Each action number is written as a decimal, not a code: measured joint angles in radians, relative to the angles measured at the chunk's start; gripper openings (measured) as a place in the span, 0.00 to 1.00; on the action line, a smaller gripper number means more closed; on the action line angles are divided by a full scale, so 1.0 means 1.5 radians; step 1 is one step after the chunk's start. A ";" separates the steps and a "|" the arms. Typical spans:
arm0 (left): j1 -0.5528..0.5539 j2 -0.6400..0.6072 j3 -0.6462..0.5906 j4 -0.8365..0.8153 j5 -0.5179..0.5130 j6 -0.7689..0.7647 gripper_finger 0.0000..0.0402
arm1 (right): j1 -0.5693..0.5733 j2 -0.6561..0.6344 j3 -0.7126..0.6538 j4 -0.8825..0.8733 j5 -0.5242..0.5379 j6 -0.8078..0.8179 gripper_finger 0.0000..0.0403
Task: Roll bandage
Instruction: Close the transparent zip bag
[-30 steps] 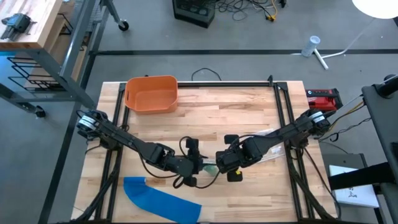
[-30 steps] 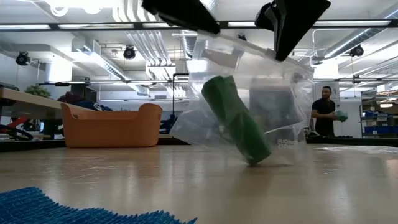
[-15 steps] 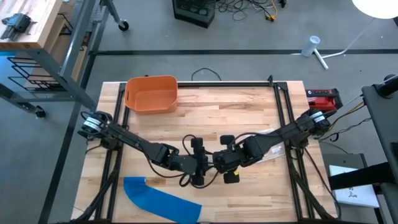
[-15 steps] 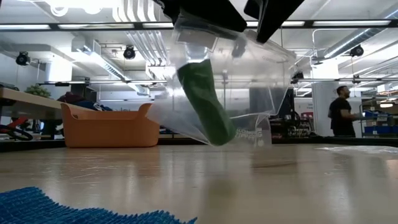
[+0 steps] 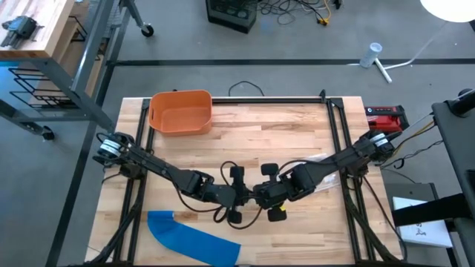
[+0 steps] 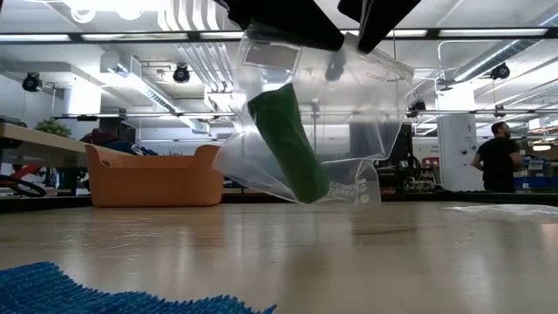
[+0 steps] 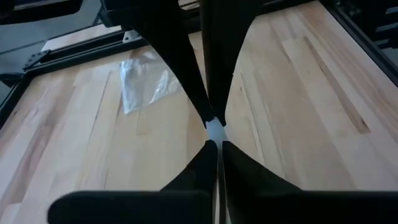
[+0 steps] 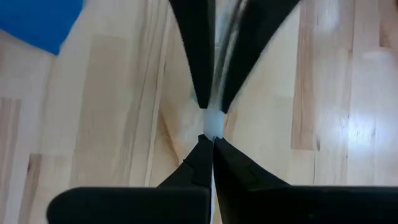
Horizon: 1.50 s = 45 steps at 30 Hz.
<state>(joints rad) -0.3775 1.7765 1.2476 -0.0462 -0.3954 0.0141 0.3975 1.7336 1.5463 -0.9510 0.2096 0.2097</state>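
1. The left pincer (image 5: 247, 196) and the right pincer (image 5: 256, 194) meet tip to tip over the middle of the pale wooden desk (image 5: 289, 126), towards its near edge.
2. In the left wrist view the left pincer (image 7: 216, 149) is pinched shut on the top edge of a clear plastic zip bag (image 6: 349, 113); the other arm's fingers close on the same edge from the opposite side.
3. In the right wrist view the right pincer (image 8: 210, 142) is likewise closed tight on that bag edge.
4. The low view shows the bag hanging from both pincers, lifted clear of the desk, its lower corner near the surface but not touching.
5. Inside the bag is the rolled green bandage (image 6: 288, 144), a thick cylinder lying tilted, its upper end towards the bag's mouth and its lower end resting in the bag's bottom fold.
6. The bag is see-through, creased, with some small printing near its lower corner that is too small to read.
7. An orange plastic bin (image 5: 180, 111) stands at the far left part of the desk, well apart from the pincers; it looks empty in the high view.
8. A blue textured cloth (image 5: 191, 239) lies flat at the near left edge of the desk.
9. A second piece of crumpled clear plastic (image 7: 144, 83) lies on the desk near the right arm.
10. A red and black device (image 5: 386, 117) sits just off the desk's far right corner.
11. A person (image 6: 499, 159) stands in the room beyond the desk.
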 joint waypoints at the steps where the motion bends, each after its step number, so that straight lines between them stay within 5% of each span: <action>1: 0.000 0.001 0.000 0.000 0.001 0.001 0.02 | 0.000 0.000 0.000 0.000 0.000 0.000 0.00; 21: -0.011 0.002 0.000 0.001 -0.031 0.037 0.00 | 0.002 -0.002 0.023 0.034 0.003 -0.011 0.23; 45: -0.020 -0.005 -0.002 0.018 -0.033 0.032 0.00 | 0.003 0.002 0.021 0.022 0.018 -0.017 0.05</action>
<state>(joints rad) -0.4076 1.7691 1.2453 -0.0196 -0.4450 0.0628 0.4015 1.7359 1.5776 -0.9184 0.2359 0.1836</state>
